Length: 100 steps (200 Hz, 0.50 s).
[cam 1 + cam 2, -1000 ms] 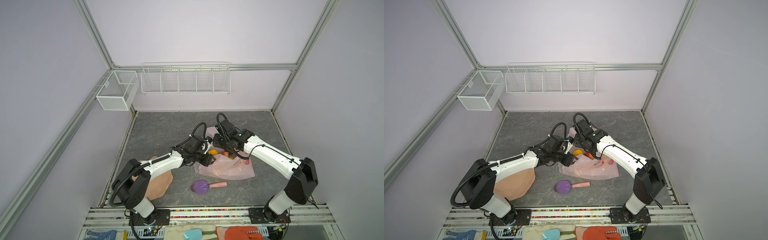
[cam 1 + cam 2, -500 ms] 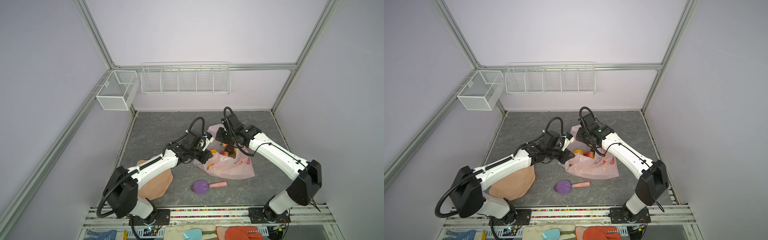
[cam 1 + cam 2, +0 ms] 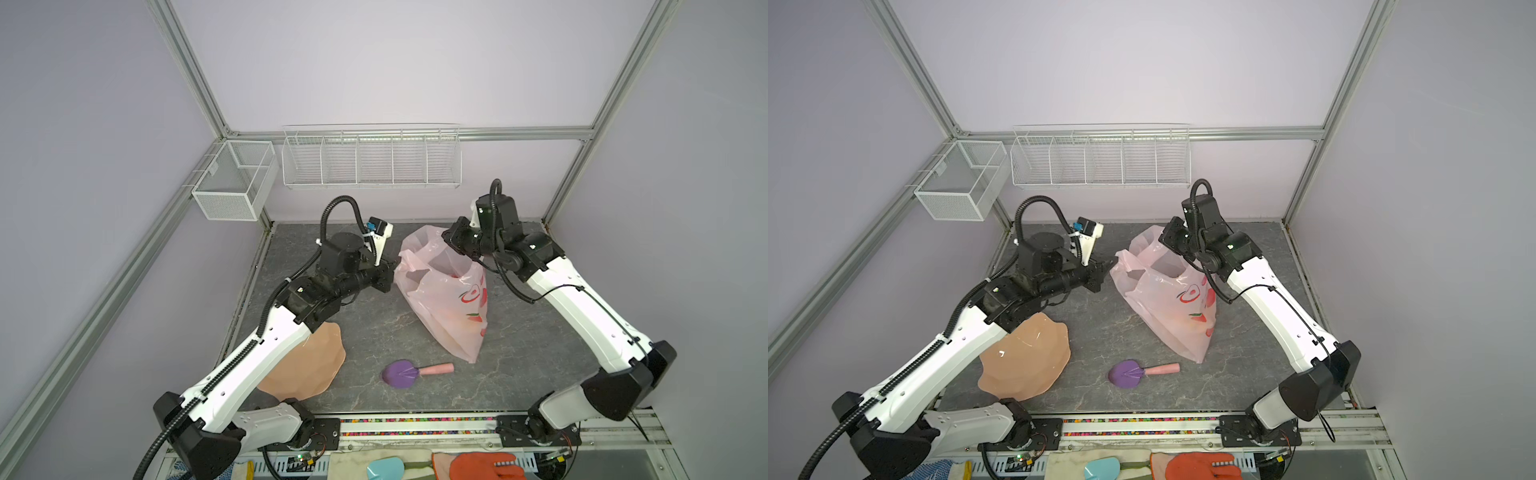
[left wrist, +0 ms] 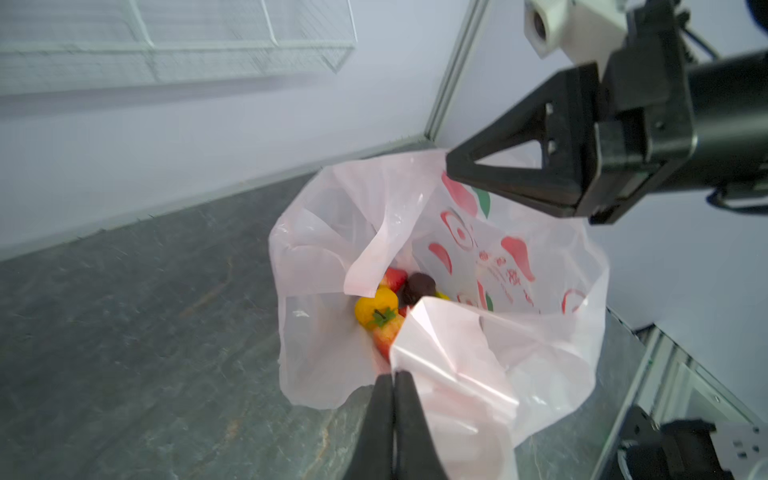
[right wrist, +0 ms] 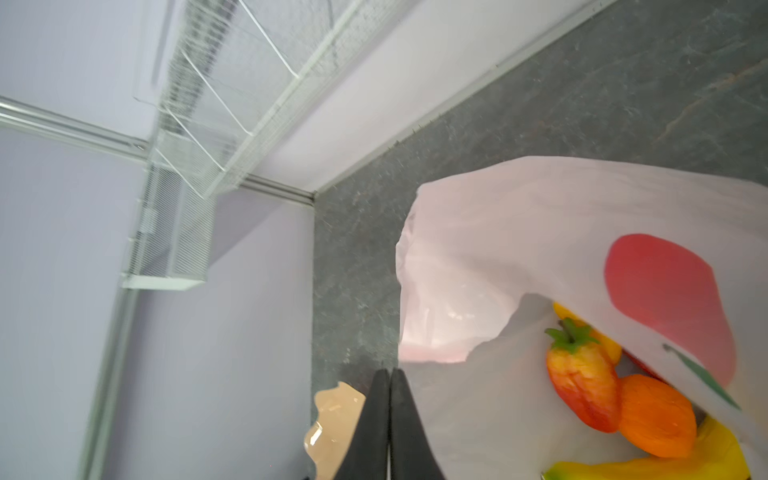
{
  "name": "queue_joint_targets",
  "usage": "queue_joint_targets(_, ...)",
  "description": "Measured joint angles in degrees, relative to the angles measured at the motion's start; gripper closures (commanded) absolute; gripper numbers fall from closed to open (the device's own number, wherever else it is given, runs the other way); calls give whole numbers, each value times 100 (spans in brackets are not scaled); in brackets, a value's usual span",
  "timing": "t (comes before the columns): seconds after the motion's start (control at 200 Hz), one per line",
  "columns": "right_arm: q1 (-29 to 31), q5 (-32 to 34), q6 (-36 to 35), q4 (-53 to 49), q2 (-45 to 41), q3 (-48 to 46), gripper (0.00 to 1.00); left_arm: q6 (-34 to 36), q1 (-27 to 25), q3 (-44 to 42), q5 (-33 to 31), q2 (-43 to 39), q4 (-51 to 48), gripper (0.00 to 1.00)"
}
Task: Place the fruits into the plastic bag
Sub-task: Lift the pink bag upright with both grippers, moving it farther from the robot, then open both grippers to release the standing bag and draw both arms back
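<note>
The plastic bag (image 3: 453, 299) (image 3: 1177, 303), pale pink with red prints, hangs mouth-up over the grey floor, its lower tip on the floor. My left gripper (image 3: 397, 262) (image 4: 394, 374) is shut on the bag's rim at its left side. My right gripper (image 3: 446, 237) (image 5: 390, 370) is shut on the rim at its back right. The fruits lie inside: a yellow fruit (image 4: 374, 307), a dark ball (image 4: 419, 284), a strawberry (image 5: 582, 382), an orange fruit (image 5: 656, 419) and a banana (image 5: 665, 467). In both top views the film hides them.
A peach scalloped bowl (image 3: 307, 365) (image 3: 1025, 361) sits at the front left, partly under my left arm. A purple scoop with a pink handle (image 3: 401, 372) lies in front of the bag. Wire baskets (image 3: 370, 160) hang on the back wall.
Both grippers closed on the bag's rim and rose apart. The bag went from lying flat to hanging upright between them, with the fruits inside.
</note>
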Motion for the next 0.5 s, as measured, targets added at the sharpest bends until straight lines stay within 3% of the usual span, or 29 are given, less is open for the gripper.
queue_joint_targets(0.13,-350,44,413,249,-365,-190,93,76,413,682,-214,-26,-85,100)
queue_joint_targets(0.265,-592,109,638,476,-632,-323,93,245,470,1252,-330,103,-175,100)
queue_joint_targets(0.5,-627,109,822,754,-997,-988,93,365,817,1106,-269,321,-140,100)
